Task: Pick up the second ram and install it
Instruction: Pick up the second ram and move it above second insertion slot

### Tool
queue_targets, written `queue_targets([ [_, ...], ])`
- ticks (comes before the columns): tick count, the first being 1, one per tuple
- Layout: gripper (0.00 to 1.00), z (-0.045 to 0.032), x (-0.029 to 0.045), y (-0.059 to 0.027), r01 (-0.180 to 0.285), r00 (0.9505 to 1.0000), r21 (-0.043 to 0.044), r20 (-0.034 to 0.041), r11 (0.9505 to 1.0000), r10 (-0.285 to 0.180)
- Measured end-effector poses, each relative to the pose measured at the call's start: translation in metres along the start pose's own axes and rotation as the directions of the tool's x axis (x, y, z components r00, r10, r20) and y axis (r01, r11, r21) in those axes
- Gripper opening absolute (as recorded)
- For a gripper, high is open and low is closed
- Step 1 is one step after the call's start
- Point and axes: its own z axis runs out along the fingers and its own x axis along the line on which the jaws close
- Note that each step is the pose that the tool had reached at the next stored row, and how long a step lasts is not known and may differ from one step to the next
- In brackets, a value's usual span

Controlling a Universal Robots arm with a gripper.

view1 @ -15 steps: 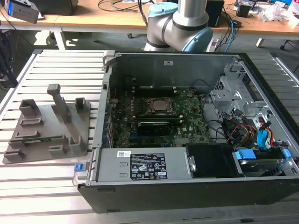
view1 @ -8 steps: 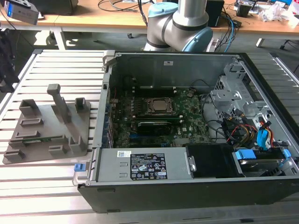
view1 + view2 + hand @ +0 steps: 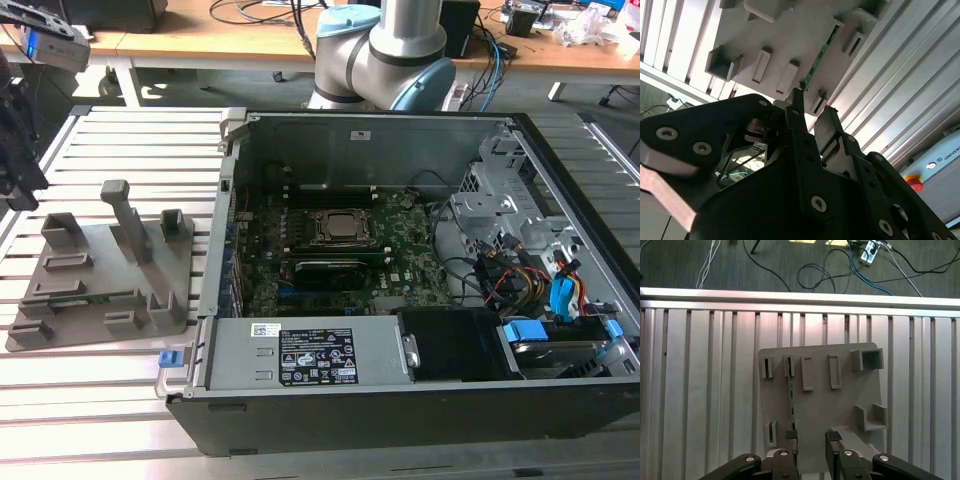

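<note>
Starting at the exterior view's left: the grey holder tray (image 3: 100,248) lies flat on the slatted metal table (image 3: 130,140). The second ram (image 3: 791,400) stands on edge in one of the tray's slots, a thin green strip along the plastic. Over to the first wrist view, and the gripper (image 3: 811,440) hangs above the tray's near edge. Its fingers (image 3: 791,439) are spread, with a clear gap between them and nothing in it. One finger lines up over the end of the stick, while the other sits over bare tray. In the second wrist view the green edge runs away from the fingertips, apart from them. Moving right in the exterior view, the open computer case (image 3: 400,430) sits just beside the tray, with the motherboard (image 3: 400,270) flat inside. The arm's base (image 3: 380,45) rises behind the case.
</note>
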Motion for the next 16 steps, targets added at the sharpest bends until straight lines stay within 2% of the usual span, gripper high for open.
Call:
queue_targets([
  [16,0.36,0.0133,0.0003,-0.0006,0.0,1.0,0.0001,0.0,1.0,0.0],
])
